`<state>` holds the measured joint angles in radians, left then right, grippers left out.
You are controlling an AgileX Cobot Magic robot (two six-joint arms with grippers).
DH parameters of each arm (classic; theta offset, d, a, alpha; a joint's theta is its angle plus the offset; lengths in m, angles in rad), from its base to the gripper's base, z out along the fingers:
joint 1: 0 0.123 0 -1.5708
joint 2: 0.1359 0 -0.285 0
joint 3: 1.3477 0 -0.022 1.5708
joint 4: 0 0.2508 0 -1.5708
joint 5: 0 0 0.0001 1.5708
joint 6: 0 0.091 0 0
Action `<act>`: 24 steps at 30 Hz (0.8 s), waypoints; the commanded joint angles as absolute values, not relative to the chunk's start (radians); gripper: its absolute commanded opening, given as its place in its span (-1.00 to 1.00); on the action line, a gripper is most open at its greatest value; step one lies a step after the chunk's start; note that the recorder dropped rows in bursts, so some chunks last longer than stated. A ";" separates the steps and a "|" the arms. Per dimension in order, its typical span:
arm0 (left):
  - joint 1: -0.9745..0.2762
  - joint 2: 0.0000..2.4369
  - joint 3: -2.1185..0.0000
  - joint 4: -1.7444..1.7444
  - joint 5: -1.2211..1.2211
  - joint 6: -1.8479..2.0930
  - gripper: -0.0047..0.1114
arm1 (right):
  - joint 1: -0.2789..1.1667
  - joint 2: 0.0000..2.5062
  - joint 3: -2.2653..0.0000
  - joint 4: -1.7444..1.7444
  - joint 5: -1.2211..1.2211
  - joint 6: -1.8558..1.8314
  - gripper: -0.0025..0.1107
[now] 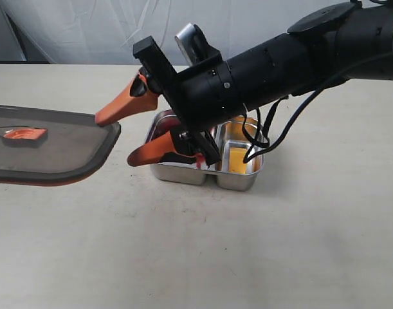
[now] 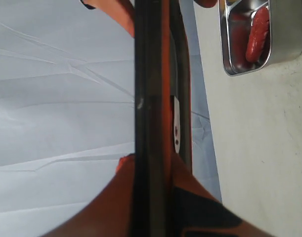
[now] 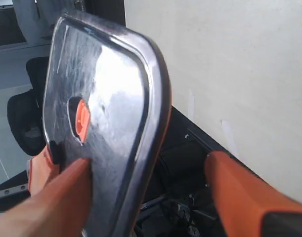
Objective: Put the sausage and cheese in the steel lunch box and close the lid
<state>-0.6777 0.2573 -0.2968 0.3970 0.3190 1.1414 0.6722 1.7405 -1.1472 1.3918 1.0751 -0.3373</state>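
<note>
— What sits furthest left, and how many lids are there?

— One lid (image 1: 48,145), dark and translucent. It is held flat in the air above the table (image 1: 183,257), with one orange valve tab (image 1: 26,134) on its top face. The left wrist view shows it edge-on, and the left gripper (image 2: 153,168) has both orange fingers pressed against its two faces, grasping it.

— And next to it?

— The right gripper (image 1: 114,140) has reached across the middle. Its two fingers are spread apart, one above the lid's right corner and one below it. Whether the upper tip touches the lid cannot be told.

— What lies under that gripper?

— One steel lunch box (image 1: 183,175) stands uncovered on the table, with two compartments. One sausage (image 2: 257,34), red and glossy, lies in the left-hand compartment. One cheese (image 1: 238,159), yellow-orange, lies in the right-hand compartment. The gripper partly hides the left compartment in the exterior view.

— Furthest right?

— The black right arm (image 1: 292,61) runs off the upper right edge, with loose cables hanging over the box.
</note>
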 commanded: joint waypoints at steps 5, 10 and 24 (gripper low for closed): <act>-0.683 0.245 -0.286 0.292 0.292 1.184 -0.92 | 0.671 1.739 -1.154 1.472 1.019 -0.348 0.31; -0.695 0.245 -0.282 0.068 0.298 1.394 -0.92 | 0.687 1.744 -1.154 1.514 0.998 -0.348 0.31; -0.695 0.245 -0.282 -0.041 0.367 1.476 -0.92 | 0.698 1.791 -1.154 1.582 1.081 -0.412 -0.62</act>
